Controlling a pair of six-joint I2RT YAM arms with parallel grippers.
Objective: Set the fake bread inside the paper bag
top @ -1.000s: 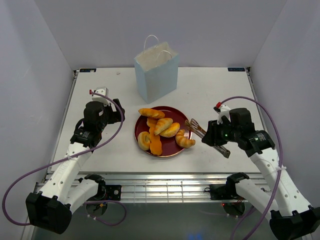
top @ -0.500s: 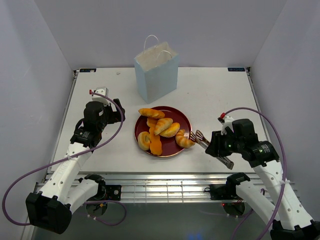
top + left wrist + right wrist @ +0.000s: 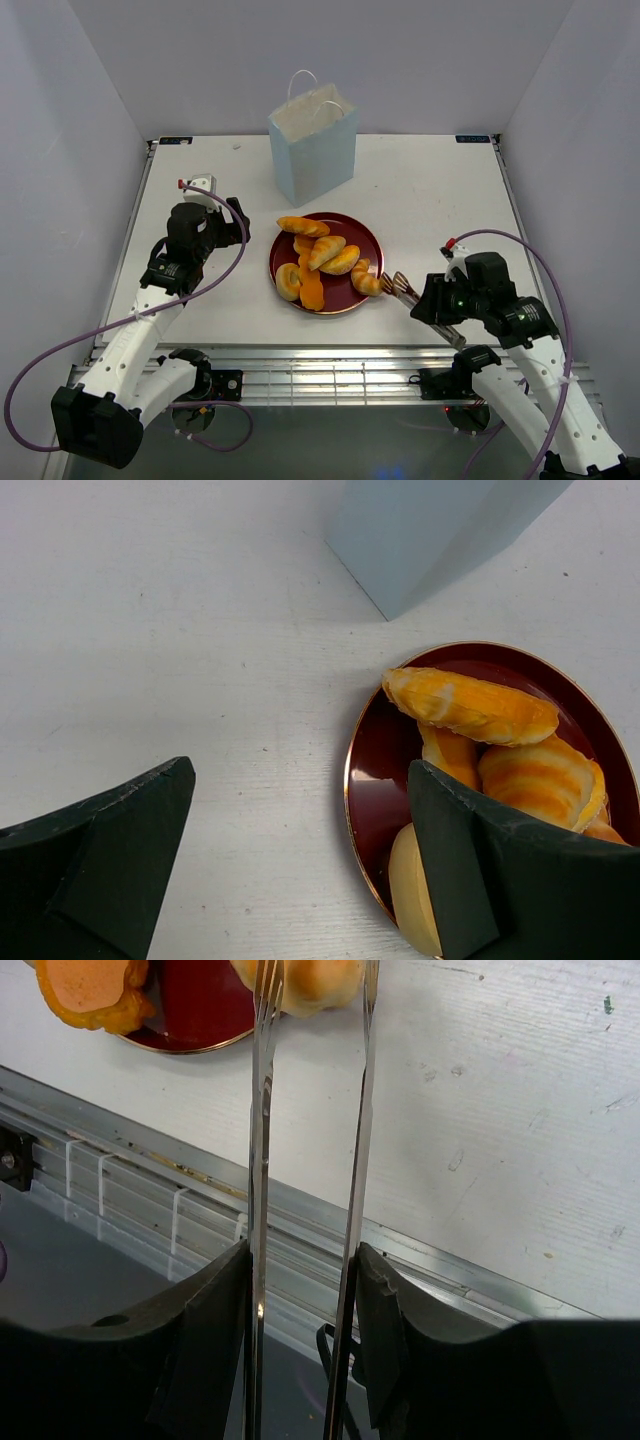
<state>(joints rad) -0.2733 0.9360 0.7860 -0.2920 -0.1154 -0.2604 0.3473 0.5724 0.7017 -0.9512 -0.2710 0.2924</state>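
Right gripper (image 3: pixel 432 300), clamped on metal tongs (image 3: pixel 405 292), sets their tips astride fake bread (image 3: pixel 366 281) at the plate's (image 3: pixel 375 240) right edge; a squeeze looks next. Left gripper (image 3: pixel 300 850) gapes.

White table (image 3: pixel 440 190) bearing plate (image 3: pixel 367 238), paper bag (image 3: pixel 318 155)

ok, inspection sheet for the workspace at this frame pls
Surface: white table, lightly scuffed.
Job's things: fake bread piled on dark red plate; paper bag upright behind it, top open.
Clutter: nothing seen.
Grippers: left gripper open, empty, left of plate; right gripper shut on tongs, tips either side of one piece at the plate's edge.
Cables: purple cables loop off both arms, away from the plate.
Surroundings: pale walls on three sides; metal rail at near edge.
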